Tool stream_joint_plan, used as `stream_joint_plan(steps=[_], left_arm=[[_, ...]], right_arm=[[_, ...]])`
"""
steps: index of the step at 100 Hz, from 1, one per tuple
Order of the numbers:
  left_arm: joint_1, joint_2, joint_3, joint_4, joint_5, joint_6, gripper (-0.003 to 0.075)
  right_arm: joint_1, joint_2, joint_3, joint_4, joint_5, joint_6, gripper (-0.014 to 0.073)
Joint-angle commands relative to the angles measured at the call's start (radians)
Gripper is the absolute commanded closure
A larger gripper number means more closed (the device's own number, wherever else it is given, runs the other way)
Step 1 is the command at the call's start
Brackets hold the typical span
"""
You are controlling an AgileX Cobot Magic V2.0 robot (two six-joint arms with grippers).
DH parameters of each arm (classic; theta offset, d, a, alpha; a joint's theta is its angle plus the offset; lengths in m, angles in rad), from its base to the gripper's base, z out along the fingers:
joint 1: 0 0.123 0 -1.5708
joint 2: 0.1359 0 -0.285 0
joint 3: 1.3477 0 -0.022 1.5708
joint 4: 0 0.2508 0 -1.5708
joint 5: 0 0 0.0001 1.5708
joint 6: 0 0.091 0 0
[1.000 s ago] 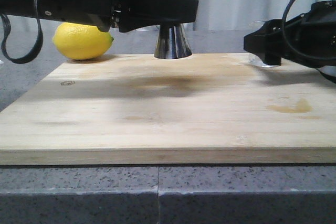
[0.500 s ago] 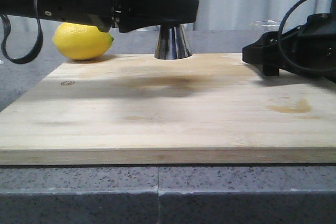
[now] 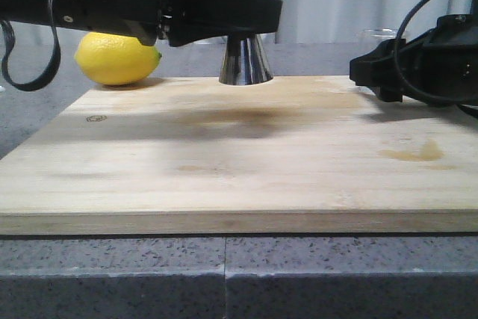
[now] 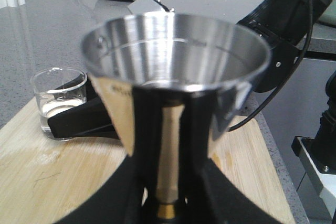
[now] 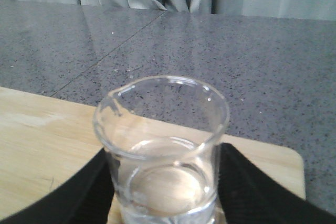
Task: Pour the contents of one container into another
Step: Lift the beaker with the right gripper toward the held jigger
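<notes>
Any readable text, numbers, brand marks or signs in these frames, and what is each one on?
No text can be read in any view.
Jigger: thin lines ring its inner wall, no digits legible.
Beaker: no print can be made out on the glass.
Wooden board: a small round mark near its left rear corner, too small to read.
Lemon: plain, no label.

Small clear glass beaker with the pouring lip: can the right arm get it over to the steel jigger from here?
Probably yes. The right gripper already brackets the small clear glass beaker, and the wooden board between it and the shiny steel hourglass jigger lies bare.
</notes>
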Motion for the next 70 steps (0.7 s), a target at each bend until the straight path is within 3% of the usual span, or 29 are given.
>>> stream_joint_plan(steps=[1,28,70], left_arm=[[-0.009,-0.049,-0.023,-0.039,-0.208,-0.01,0.0739],[-0.009,-0.049,-0.023,-0.039,-0.208,-0.01,0.0739],[-0.009,-0.049,-0.023,-0.039,-0.208,-0.01,0.0739]], right_arm=[[-0.007,-0.028,-0.026,-0.007,-0.085,-0.005,0.0266],[-0.007,-0.028,-0.026,-0.043,-0.085,-0.005,0.0442],[-0.007,-0.028,-0.026,-0.046,-0.077,-0.005,0.045]])
